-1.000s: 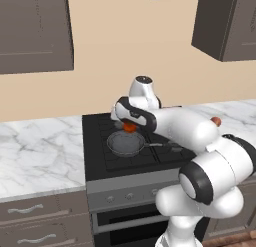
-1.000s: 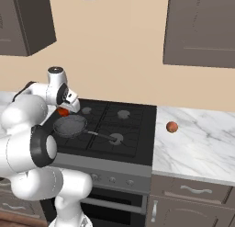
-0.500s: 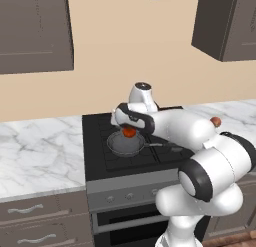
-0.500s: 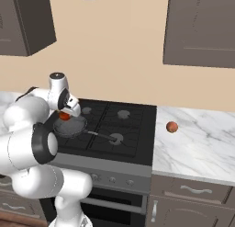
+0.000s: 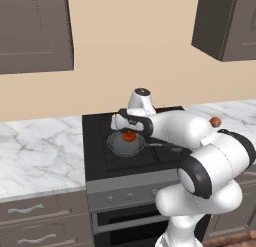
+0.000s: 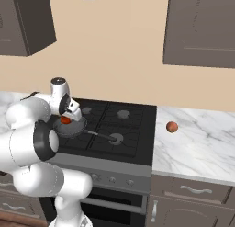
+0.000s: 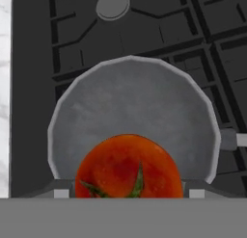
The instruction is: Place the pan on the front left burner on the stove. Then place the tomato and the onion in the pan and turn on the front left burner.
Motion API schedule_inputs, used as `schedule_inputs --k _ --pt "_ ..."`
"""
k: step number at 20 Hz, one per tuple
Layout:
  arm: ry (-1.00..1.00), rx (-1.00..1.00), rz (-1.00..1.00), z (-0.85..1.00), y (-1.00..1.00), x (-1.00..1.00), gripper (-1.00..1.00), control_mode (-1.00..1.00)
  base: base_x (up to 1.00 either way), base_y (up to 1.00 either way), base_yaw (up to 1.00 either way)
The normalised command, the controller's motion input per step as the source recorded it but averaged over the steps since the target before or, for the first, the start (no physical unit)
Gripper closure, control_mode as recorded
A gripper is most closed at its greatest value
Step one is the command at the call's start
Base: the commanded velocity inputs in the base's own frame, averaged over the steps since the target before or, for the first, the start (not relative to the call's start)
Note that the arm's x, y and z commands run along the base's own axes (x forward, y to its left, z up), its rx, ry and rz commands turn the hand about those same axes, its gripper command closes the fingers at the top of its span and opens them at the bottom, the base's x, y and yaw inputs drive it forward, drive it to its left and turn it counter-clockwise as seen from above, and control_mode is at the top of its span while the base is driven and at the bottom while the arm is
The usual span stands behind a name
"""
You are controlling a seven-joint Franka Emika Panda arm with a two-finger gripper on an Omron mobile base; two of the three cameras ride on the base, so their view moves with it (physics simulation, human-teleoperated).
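The dark grey pan (image 5: pixel 125 146) (image 6: pixel 73 128) (image 7: pixel 130 102) sits on the stove (image 5: pixel 100 158) (image 6: pixel 131 129) at its front left, covering the front left burner. Its thin handle (image 6: pixel 103 136) points right. My gripper (image 5: pixel 129 133) (image 6: pixel 67 116) (image 7: pixel 128 193) hangs low over the pan, shut on the tomato (image 5: pixel 129 136) (image 6: pixel 65 121) (image 7: pixel 128 167), a glossy red ball with a green stem. Whether the tomato touches the pan floor I cannot tell. The onion (image 5: pixel 215 122) (image 6: pixel 171 127) lies on the marble counter right of the stove.
A small grey rear burner cap (image 7: pixel 112 5) lies beyond the pan, with black grates around it. Marble counters (image 5: pixel 35 151) (image 6: pixel 202 139) flank the stove. Knobs (image 5: pixel 120 196) line the steel front panel. Wall cabinets (image 6: pixel 202 28) hang high above.
My gripper has come down with the tomato from above the pan to just over its floor. The pan and the onion have stayed put.
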Motion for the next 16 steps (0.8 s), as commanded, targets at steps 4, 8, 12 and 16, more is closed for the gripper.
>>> schedule_inputs --k 4,8,12,16 --pt "0.00 0.00 0.00 -0.20 0.00 0.06 1.00 -1.00 0.00 0.00 0.00" --pt "0.00 0.00 0.00 -0.13 0.00 0.08 1.00 -1.00 0.00 0.00 0.00" --pt "0.00 0.00 0.00 -0.11 0.00 0.18 1.00 -1.00 0.00 0.00 0.00" --pt "0.00 0.00 0.00 -0.12 0.00 0.17 1.00 -1.00 0.00 0.00 0.00"
